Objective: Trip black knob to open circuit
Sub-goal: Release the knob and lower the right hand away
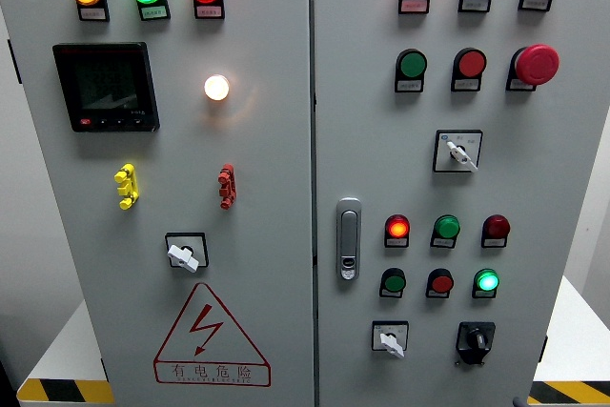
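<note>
Grey steel cabinet doors [257,188] fill the head view. The black knob [476,339] sits at the lower right of the right door, just right of a white-handled selector switch [390,338] and below a lit green lamp [487,281]. A silver door handle [349,238] stands beside the seam. Neither robot hand is in view, so their state cannot be told.
</note>
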`<control>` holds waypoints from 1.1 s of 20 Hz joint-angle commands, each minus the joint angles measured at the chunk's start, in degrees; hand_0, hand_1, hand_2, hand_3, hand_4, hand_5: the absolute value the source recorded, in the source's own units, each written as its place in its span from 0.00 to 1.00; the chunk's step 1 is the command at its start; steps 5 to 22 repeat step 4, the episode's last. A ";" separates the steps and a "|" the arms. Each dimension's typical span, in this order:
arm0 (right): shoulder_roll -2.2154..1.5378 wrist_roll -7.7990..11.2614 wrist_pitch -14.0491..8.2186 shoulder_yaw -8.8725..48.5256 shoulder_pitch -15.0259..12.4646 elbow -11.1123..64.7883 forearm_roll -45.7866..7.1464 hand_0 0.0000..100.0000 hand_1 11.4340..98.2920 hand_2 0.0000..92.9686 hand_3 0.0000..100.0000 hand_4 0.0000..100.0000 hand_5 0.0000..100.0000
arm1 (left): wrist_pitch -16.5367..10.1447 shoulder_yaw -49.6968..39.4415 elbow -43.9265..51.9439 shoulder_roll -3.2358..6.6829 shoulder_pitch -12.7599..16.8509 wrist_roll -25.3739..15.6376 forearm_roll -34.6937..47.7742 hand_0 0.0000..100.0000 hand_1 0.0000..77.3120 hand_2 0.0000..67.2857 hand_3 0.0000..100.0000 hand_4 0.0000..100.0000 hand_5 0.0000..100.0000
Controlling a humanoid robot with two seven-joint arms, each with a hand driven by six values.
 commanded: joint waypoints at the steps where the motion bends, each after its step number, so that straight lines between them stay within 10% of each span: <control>1: 0.23 0.00 -0.01 0.00 -0.51 0.04 0.00 0.87 0.33 0.03 0.26 0.18 0.38 | 0.00 0.00 0.00 0.00 0.00 0.00 0.00 0.00 0.00 0.29 0.26 0.10 0.09; 22: 0.40 0.00 -0.01 0.00 -0.51 0.04 0.00 0.87 0.33 0.03 0.26 0.18 0.38 | 0.00 0.00 0.00 0.00 0.00 0.00 0.00 0.00 0.00 0.29 0.26 0.10 0.09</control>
